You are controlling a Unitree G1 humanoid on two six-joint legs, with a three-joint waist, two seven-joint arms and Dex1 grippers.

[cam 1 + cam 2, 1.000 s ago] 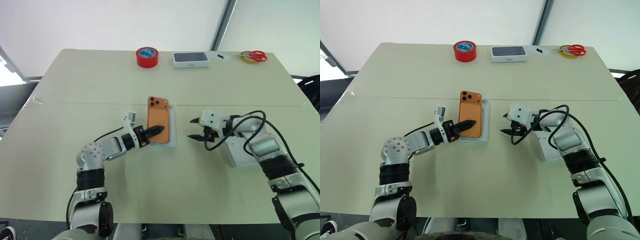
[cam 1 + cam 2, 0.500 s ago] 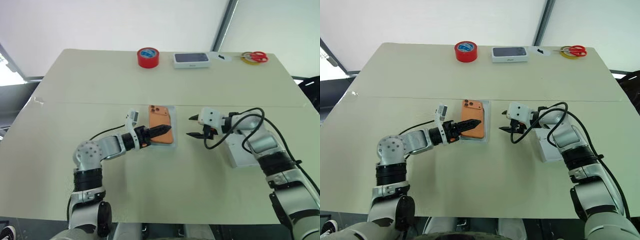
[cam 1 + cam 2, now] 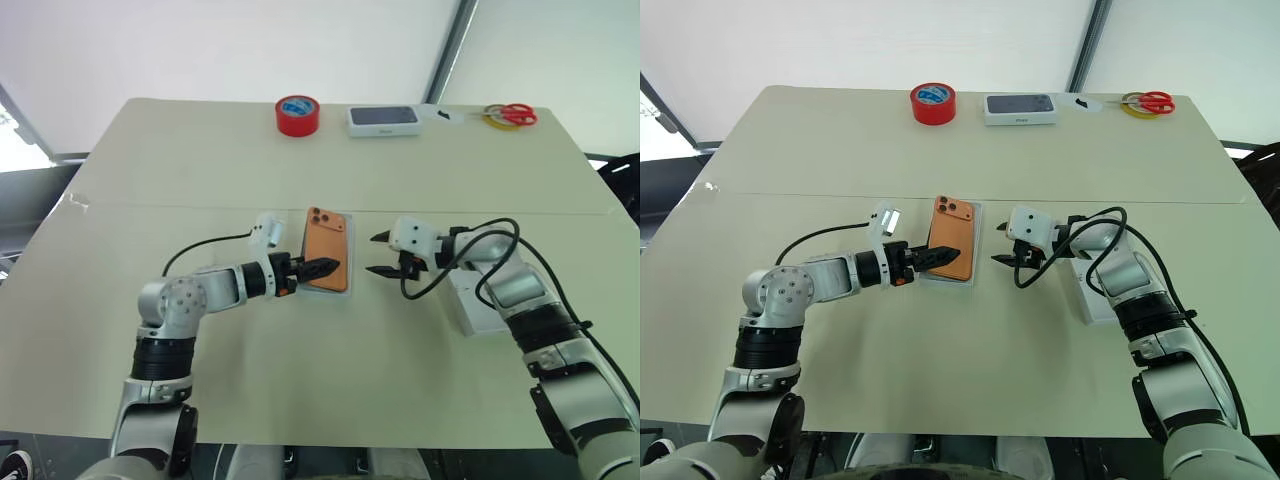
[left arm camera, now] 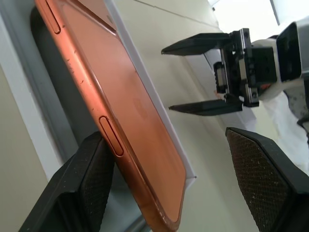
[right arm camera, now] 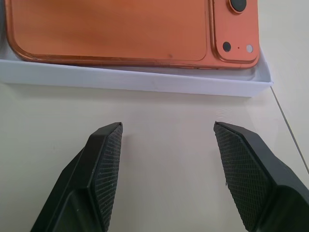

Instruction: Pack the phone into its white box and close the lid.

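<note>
Now the left gripper (image 3: pixel 318 267) spreads its fingers (image 4: pixel 91 179) over the orange phone (image 3: pixel 326 249), lying askew in the white box (image 5: pixel 145 82), the right gripper (image 3: pixel 378 254) open just beside; stiff, slick, best held by its edges.

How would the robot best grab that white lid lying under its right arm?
Probably by the lid's two long edges, coming straight down from above: it lies flat on the table, so no side gap offers itself. The right gripper, open and nearest, suits; its arm hides part of the lid.
</note>
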